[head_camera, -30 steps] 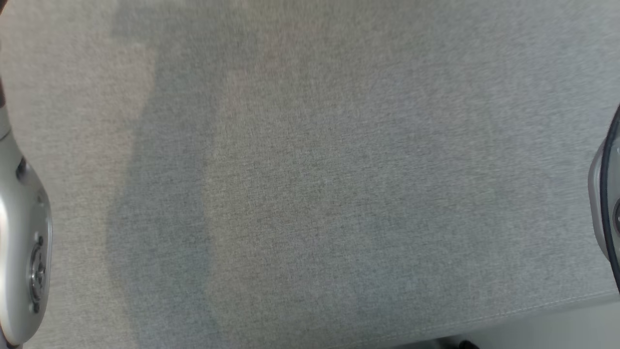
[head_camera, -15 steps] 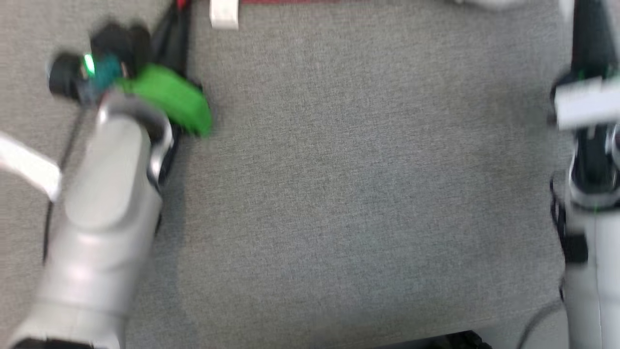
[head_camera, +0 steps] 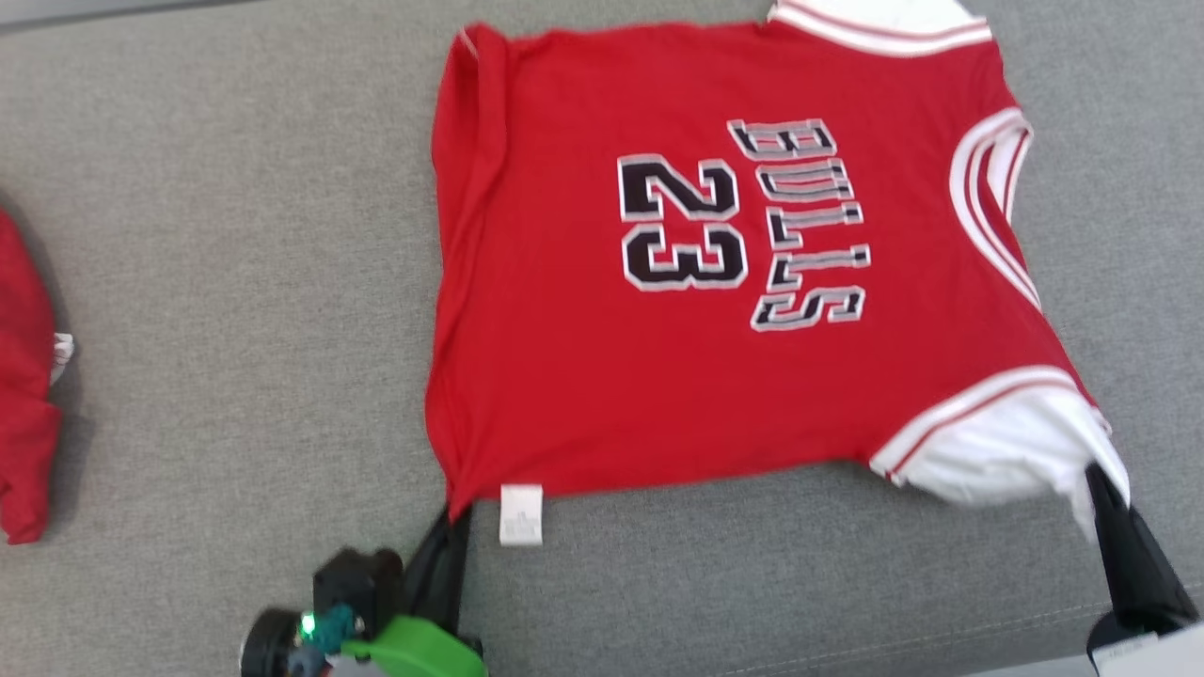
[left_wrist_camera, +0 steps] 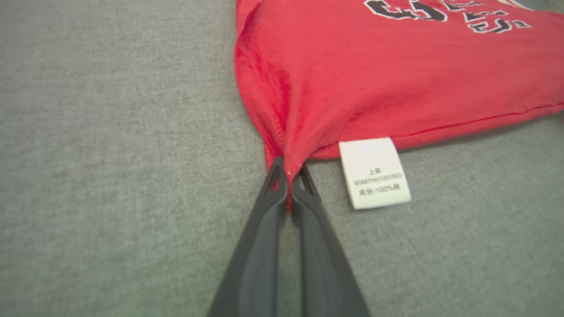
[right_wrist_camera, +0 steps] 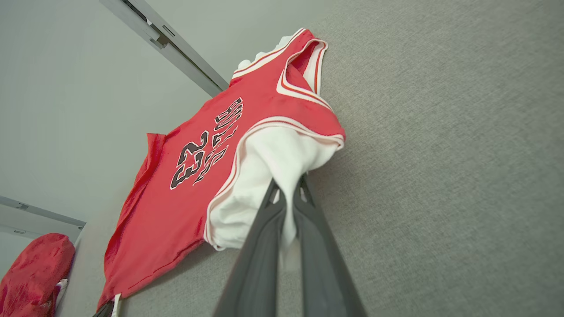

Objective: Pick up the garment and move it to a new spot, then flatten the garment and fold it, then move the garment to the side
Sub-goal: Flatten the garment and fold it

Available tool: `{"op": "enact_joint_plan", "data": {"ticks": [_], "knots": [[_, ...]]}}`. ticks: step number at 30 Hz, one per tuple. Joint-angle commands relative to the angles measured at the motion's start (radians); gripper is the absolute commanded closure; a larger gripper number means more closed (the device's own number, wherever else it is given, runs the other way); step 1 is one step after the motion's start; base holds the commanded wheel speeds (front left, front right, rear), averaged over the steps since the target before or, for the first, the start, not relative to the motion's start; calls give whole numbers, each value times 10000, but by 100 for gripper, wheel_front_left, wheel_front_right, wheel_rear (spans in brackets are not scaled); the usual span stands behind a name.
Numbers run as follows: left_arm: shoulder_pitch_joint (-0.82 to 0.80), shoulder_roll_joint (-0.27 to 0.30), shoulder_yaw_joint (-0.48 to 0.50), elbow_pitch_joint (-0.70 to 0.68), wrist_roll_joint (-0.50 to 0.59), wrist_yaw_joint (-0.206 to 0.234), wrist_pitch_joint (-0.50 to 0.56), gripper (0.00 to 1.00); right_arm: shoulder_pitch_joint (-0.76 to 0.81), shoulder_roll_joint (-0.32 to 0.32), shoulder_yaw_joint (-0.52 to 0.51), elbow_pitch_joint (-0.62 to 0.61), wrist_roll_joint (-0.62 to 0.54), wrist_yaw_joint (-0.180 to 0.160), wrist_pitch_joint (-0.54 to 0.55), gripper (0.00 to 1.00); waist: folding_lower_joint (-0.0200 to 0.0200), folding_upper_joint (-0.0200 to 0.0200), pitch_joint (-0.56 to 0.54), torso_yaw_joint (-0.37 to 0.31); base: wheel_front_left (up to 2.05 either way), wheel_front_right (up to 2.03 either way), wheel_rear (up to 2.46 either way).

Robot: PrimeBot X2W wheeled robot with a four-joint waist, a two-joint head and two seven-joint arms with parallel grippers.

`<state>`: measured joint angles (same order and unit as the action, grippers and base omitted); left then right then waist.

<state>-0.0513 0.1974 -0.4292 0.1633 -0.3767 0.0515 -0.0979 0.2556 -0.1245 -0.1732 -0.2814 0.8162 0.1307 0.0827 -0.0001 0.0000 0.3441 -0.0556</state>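
On the grey cushion (head_camera: 235, 235), your jersey (head_camera: 715, 282) lies spread, number up. Your left gripper (left_wrist_camera: 288, 176) is pinched tight on its red hem corner beside the label (left_wrist_camera: 374, 172), right gripper (right_wrist_camera: 288, 187) clamped on the white sleeve; another red garment (head_camera: 23, 414) sits well off left.

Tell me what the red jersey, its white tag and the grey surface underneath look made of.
The jersey: soft matte knit fabric, probably cotton or a blend; it gathers into soft folds at its corner.
The tag: thin smooth label cloth with printed text.
The surface: grey woven upholstery fabric, heathered flecks and a stitched seam.
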Motion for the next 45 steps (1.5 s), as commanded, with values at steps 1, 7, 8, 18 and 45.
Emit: {"op": "enact_joint_plan", "data": {"ticks": [1, 7, 8, 18, 45], "knots": [[720, 79, -92, -440, -164, 195, 317, 100, 580, -7, -173, -35, 16, 0, 79, 100, 1, 0, -1019, 282, 0, 0, 0], [2067, 216, -425, -2507, -580, 548, 1733, 100, 1206, -209, -469, 262, -484, 0, 591, 100, 1, 0, -1184, 321, 0, 0, 0], [2026, 319, -491, -2636, -560, 520, 1990, 100, 1073, -279, -460, 370, -643, 0, 764, 100, 1, 0, -1234, 314, 0, 0, 0], [-520, 599, -501, -3153, -604, 79, 4141, 100, -1399, -924, -605, 1362, -2472, 0, 3659, 100, 1, 0, -1362, 272, 0, 0, 0], [-2050, 358, 256, -1393, -1498, 136, 4459, 0, -3707, -742, -1030, 1512, -3569, 0, 4705, 0, 1, 0, 25, 155, 0, 0, 0]]}}
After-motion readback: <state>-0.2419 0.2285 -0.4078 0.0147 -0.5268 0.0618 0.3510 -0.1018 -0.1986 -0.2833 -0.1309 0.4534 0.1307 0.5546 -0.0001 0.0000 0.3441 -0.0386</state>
